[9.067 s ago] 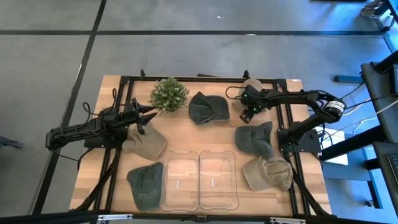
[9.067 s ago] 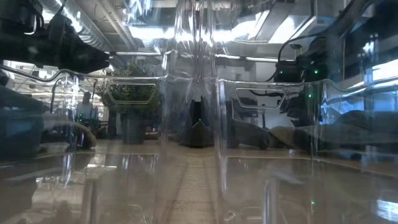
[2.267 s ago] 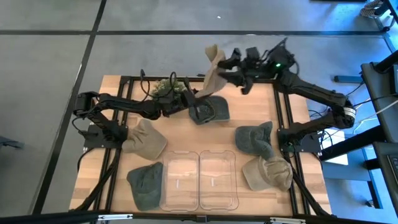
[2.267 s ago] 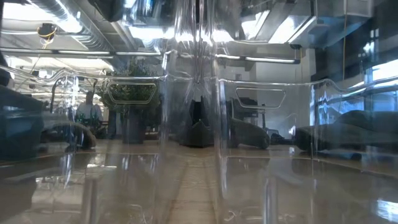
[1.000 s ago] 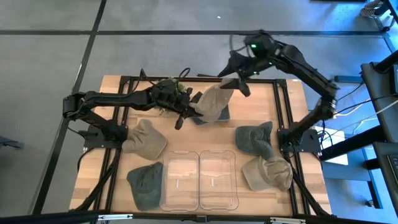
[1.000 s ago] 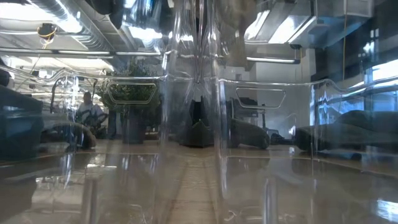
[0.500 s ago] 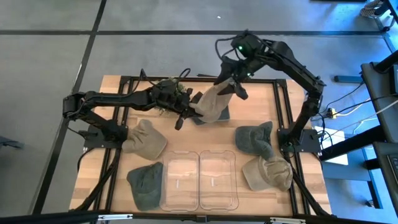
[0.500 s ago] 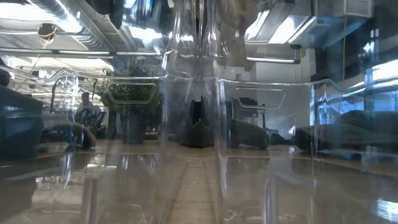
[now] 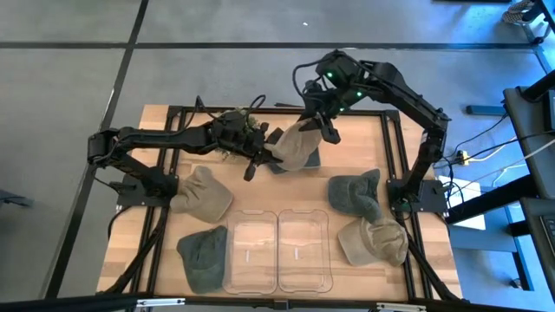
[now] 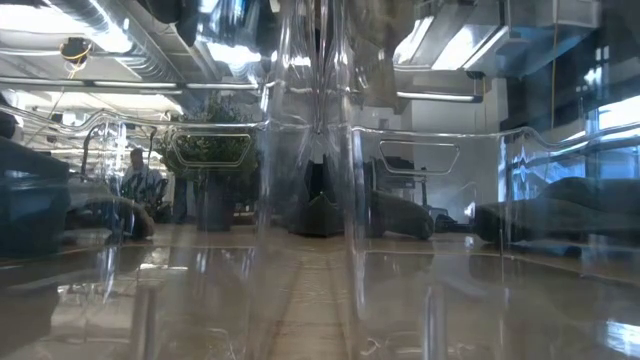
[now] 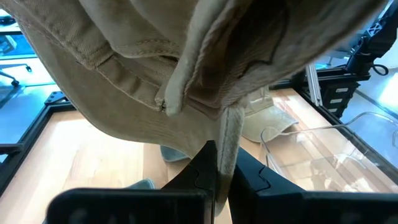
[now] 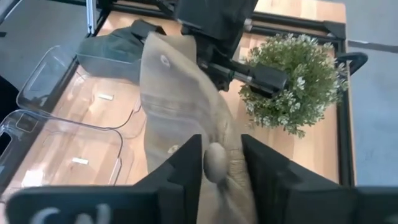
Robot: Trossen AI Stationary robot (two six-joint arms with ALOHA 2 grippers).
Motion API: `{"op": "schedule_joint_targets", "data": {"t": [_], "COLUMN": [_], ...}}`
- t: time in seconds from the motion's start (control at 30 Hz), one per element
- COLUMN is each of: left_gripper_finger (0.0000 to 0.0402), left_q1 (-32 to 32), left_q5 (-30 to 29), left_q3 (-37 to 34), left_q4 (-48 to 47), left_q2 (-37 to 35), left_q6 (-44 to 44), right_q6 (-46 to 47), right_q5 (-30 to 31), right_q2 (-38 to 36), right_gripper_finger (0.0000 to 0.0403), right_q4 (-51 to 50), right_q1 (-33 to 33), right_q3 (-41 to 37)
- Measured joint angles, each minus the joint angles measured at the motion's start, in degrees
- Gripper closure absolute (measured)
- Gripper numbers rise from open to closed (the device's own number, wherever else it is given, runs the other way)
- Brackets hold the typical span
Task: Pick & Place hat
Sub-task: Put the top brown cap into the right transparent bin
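bare table (image 9: 260, 195) lies open between the raised tan hat (image 9: 297, 143) and the two clear bins (image 9: 277, 251). a potted plant (image 9: 232, 121) crowds the far edge beside the left arm, and hats (image 9: 355, 195) flank the bins on both sides.

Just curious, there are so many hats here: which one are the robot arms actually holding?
The tan hat at the table's far middle, lifted over a green one. The left gripper and right gripper both pinch it; the others lie untouched.
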Motion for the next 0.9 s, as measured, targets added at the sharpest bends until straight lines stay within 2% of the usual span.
{"op": "schedule_joint_targets", "data": {"t": [0.33, 0.6, 0.9], "left_gripper_finger": [0.0389, 0.0379, 0.0341], "left_q1": [0.02, 1.02, 1.16], "left_q5": [-0.01, -0.24, -0.27], "left_q3": [0.03, 0.02, 0.05], "left_q4": [-0.01, 1.48, 5.18], "left_q2": [0.0, 0.02, -1.03], "left_q6": [0.0, -2.57, -3.89], "right_q6": [0.3, 0.42, 1.17], "right_q5": [0.11, 1.1, 1.62], "right_q2": [-0.09, -0.09, -0.09], "right_gripper_finger": [0.0368, 0.0369, 0.0369], "right_q4": [-3.55, -3.69, -3.46], "right_q1": [0.0, 0.13, 0.11], "right_q3": [3.08, 3.08, 3.08]}}
